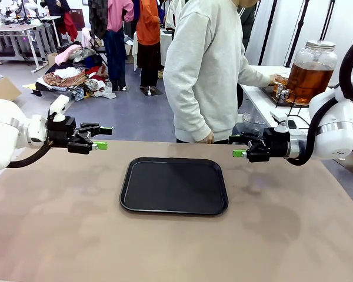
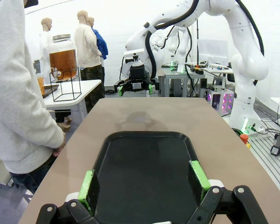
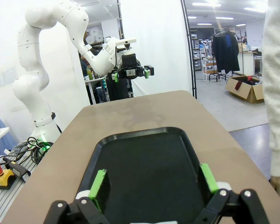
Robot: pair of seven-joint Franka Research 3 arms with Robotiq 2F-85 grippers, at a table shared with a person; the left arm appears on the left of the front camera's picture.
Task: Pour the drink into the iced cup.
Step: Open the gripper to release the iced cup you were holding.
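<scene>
Tan table [image 1: 59,235], one black tray [image 1: 174,185], two spread tools, left [image 1: 102,138], right [image 1: 237,146], one drink dispenser [image 1: 309,71] behind

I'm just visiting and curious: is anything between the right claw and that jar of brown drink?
Nothing solid. The right claw hangs open over the table; the drink sits in a jar on a side table beyond, with a gap between tables.
</scene>
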